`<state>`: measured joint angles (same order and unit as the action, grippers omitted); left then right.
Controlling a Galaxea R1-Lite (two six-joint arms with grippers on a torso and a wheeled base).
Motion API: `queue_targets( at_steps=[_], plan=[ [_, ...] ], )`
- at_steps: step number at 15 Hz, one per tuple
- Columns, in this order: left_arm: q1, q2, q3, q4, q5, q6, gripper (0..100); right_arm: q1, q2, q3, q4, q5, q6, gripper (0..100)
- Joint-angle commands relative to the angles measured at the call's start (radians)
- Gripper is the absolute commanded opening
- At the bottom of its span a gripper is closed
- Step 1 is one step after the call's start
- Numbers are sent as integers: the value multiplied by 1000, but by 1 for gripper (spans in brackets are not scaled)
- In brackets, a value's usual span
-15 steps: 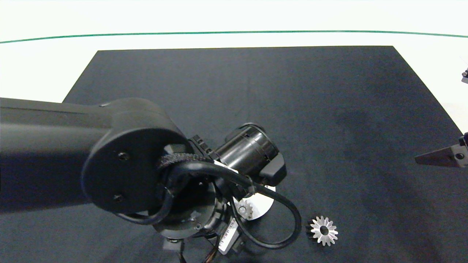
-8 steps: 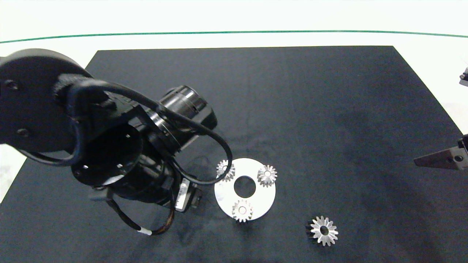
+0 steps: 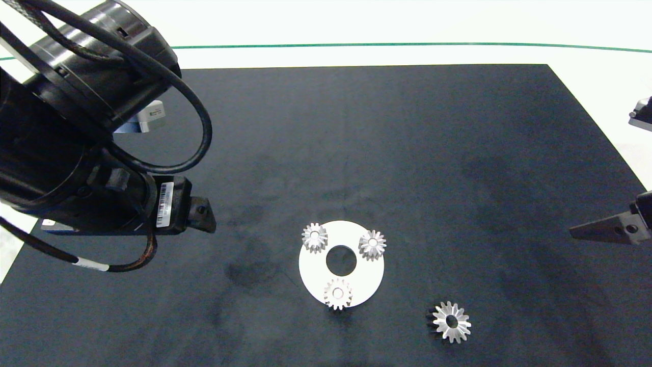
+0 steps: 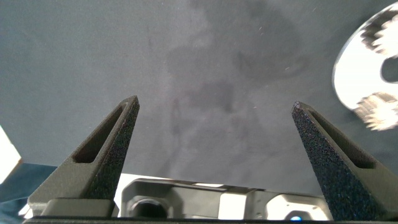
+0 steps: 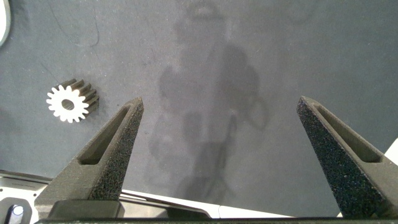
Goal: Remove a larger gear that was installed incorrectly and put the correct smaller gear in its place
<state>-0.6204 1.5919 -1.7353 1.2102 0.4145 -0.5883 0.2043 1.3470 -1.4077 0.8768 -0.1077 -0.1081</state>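
Here the small grey flat-faced gear point(image 3: 337, 293) sits on the white round plate point(image 3: 367, 280), the shiny sunburst-toothed gear point(image 3: 451, 321) discarded on the black mat, so both pincers, left point(image 4: 214, 115) and right point(image 5: 221, 112), hang open, empty.

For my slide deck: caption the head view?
Three small gears sit on the white disc; the larger gear lies apart on the mat.

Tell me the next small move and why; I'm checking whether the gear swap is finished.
Probably just park the left pincer at the table's side: the smaller gear sits on the white disc with two ridged gears, the larger gear lies apart on the black mat, and the right pincer, like the left, is open and empty.
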Motion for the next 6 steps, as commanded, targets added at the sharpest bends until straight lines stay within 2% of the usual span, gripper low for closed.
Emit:
queue_targets(
  at_steps=[1,5,6],
  plan=[
    [2,-4,-1,6,3,-13,100,6,6,3,2,-1,-1,100],
    [-4,-17,17,6,1,-34,100,6,1,4,2,-1,1,100],
    [-12,-18,25,8,3,-51,100,4,-3,6,2,-1,1,100]
  ],
)
